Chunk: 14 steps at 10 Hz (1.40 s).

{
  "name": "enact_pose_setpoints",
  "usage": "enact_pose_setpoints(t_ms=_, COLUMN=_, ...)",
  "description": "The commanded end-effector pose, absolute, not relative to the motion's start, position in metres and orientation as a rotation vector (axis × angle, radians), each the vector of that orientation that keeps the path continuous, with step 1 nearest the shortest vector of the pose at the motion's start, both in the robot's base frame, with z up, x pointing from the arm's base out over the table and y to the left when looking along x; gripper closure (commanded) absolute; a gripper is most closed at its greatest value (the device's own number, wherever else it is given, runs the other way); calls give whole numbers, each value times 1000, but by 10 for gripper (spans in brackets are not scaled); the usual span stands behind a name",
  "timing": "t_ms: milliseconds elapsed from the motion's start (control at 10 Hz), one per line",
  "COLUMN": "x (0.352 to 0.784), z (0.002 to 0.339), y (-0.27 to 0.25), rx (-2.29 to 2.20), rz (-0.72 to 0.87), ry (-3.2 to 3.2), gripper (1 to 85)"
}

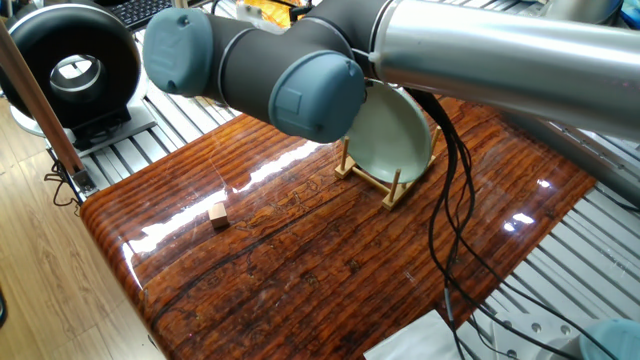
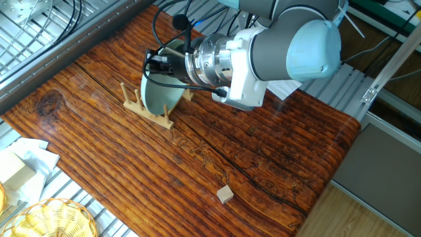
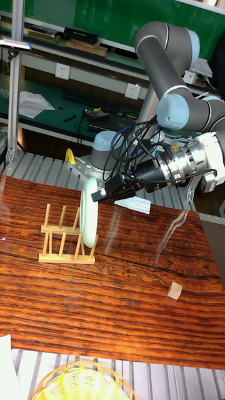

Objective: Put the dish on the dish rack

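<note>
The pale mint-green dish (image 1: 398,135) (image 2: 161,97) (image 3: 89,215) stands on edge between the pegs of the light-wood dish rack (image 1: 388,190) (image 2: 146,110) (image 3: 59,240). It leans slightly on the pegs near the rack's end. My gripper (image 2: 153,62) (image 3: 98,195) reaches in sideways at the dish's upper rim. Its black fingers sit right by the rim and look slightly parted from it. In the one fixed view the arm's elbow hides the gripper.
A tiny wooden cube (image 1: 218,214) (image 2: 225,193) (image 3: 175,290) lies on the dark wood table, well away from the rack. A wicker basket (image 2: 49,220) (image 3: 84,382) and white boxes (image 2: 20,164) sit past the table's edge. Cables hang from the arm near the rack.
</note>
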State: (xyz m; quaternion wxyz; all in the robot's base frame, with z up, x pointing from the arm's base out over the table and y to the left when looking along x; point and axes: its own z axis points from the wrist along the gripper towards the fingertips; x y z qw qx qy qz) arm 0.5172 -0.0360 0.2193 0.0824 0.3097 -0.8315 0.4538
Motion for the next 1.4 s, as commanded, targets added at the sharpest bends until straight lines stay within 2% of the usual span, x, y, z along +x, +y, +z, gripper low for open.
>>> enact_pose_setpoints(t_ms=0, x=509, z=212, y=-30, rx=900, rz=1281, ry=-2528, gripper=637)
enact_pose_setpoints(t_ms=800, x=502, z=197, y=-21, rx=863, rz=1194, ry=-2581, gripper=627)
enact_pose_setpoints(t_ms=1000, x=503, z=193, y=-19, rx=878, rz=1178, ry=-2585, gripper=527)
enact_pose_setpoints(t_ms=1300, x=498, z=200, y=-11, rx=875, rz=1132, ry=-2599, gripper=477)
